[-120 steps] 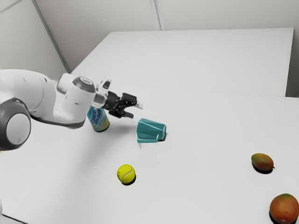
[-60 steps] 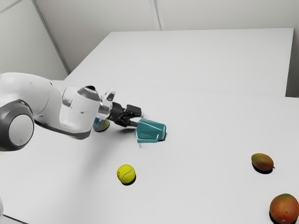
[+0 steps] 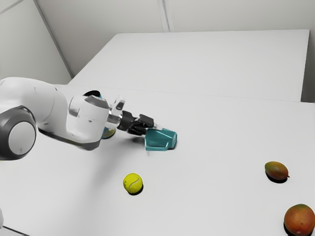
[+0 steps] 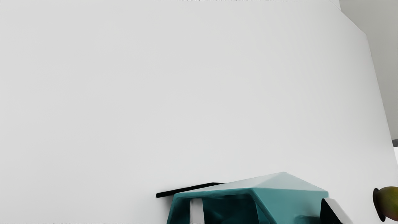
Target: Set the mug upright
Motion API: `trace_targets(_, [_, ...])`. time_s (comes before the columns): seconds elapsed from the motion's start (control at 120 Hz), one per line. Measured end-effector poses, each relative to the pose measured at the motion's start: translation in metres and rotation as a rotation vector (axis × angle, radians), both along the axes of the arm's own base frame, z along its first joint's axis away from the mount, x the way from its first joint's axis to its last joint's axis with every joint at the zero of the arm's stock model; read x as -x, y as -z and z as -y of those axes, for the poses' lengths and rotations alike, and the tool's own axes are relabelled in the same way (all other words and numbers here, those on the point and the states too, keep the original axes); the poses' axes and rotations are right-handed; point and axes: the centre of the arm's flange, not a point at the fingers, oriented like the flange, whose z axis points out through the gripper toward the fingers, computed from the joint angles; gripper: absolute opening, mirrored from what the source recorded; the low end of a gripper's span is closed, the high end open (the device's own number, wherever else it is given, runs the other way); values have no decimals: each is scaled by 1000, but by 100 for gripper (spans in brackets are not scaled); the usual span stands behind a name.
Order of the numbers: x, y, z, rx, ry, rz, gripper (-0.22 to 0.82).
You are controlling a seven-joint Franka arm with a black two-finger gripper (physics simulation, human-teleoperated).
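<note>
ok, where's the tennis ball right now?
Exterior view: tennis ball on the white table, nearer the camera than the teal mug, its closest neighbour, and offset toward the exterior view's left.

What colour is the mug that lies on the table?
The mug is teal, a blue-green; the exterior view shows it best.

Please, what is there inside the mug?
One of the fingers reaches into the mug, against dark inner wall. Shadow and this finger hide the rest, so I cannot tell what lies deeper.
</note>
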Motion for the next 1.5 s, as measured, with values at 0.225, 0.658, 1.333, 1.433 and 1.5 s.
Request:
trace_targets(0.225, [-4,-26,-3,4,-12,53,-10])
trace_targets(0.658, [-46,-122,19,-203,203,262,-17])
trace_targets(1.333, [-83,-109,43,-837,491,217,37])
trace_targets(1.433, [-81,-131,44,-834,462,234,45])
trace_targets(1.5, [-76,-154,44,-826,448,238,49])
